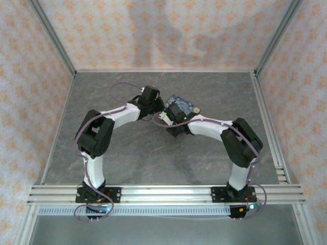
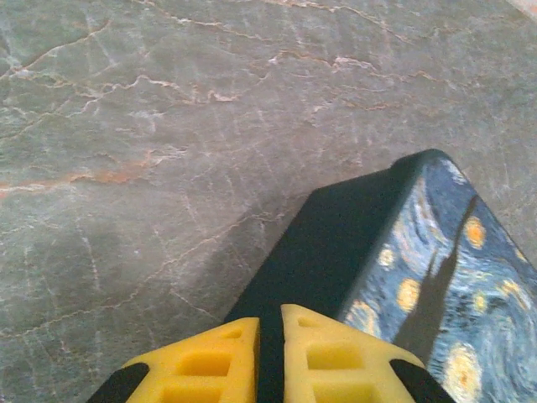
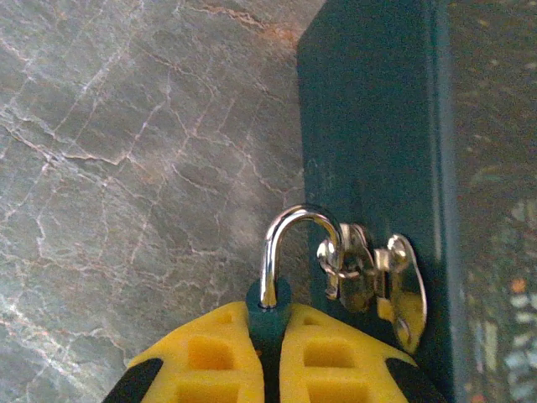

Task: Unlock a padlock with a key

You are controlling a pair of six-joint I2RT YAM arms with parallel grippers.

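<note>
On the far middle part of the grey marble-look desk (image 1: 153, 158) lies a flat box (image 1: 189, 105) with a blue and yellow starry-night print on its top face and dark sides. In the top view both arms bend inward and meet at this box.

In the right wrist view, the dark side wall of the box (image 3: 369, 126) carries a small silver hasp (image 3: 369, 269). The padlock (image 3: 268, 304) hangs in this hasp. Its shiny shackle (image 3: 295, 212) curves through the metal ring, and its small teal body sits under the shackle, just beside the wall. The right pincer (image 3: 270, 323) is closed tight on this teal body, with one yellow finger on each side, so it holds the padlock while the padlock is hooked on the box. Whether the shackle is locked or free, I cannot tell.

In the left wrist view, the left pincer (image 2: 270, 315) is close over the dark side of the box (image 2: 336, 243), near a corner, and the printed face is at its right. Its two yellow fingers (image 2: 210, 357) stand almost together, with only a thin dark slit between them. Whether something small is pinched in this slit, I cannot tell. The bare desk (image 2: 168, 126) spreads to the left of the box.
</note>
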